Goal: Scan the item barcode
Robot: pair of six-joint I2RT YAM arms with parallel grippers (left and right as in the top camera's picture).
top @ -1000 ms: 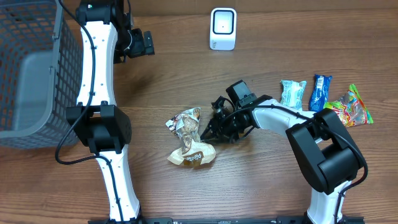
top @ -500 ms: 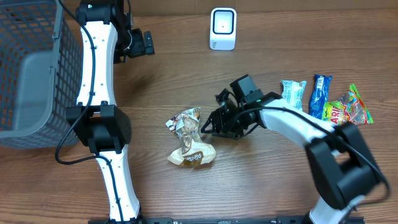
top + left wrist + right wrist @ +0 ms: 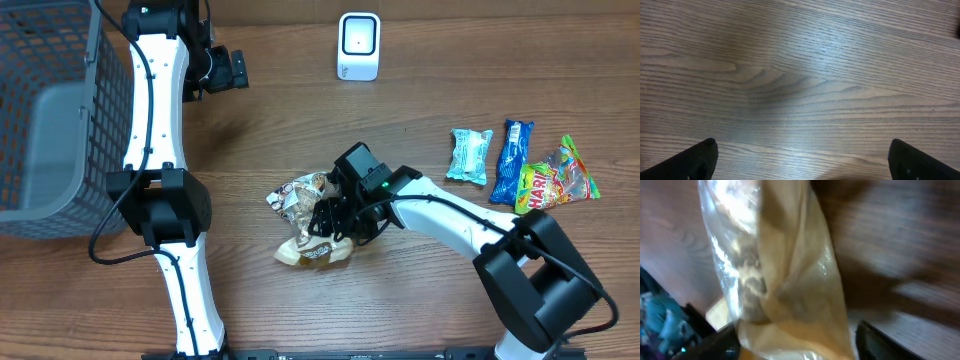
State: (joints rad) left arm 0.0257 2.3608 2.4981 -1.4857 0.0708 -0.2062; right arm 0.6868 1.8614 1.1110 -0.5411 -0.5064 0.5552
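The item is a crumpled tan and clear snack bag [image 3: 298, 198] lying mid-table. My right gripper [image 3: 335, 222] is down over its right side, open, one finger on each side of the wrapper. In the right wrist view the bag [image 3: 785, 280] fills the frame between the two dark fingertips [image 3: 715, 342], and a gap shows at the right one. No barcode shows on it. The white scanner [image 3: 358, 46] stands at the back centre. My left gripper [image 3: 235, 70] hovers at the back left, wide open over bare wood [image 3: 802, 160], holding nothing.
A grey mesh basket [image 3: 30, 60] stands at the far left. At the right lie a light blue packet [image 3: 470, 153], a blue bar [image 3: 512, 148] and a colourful candy bag [image 3: 557, 175].
My right gripper has moved left from beside the bag to over it, and its jaws have widened. The left arm has not moved.
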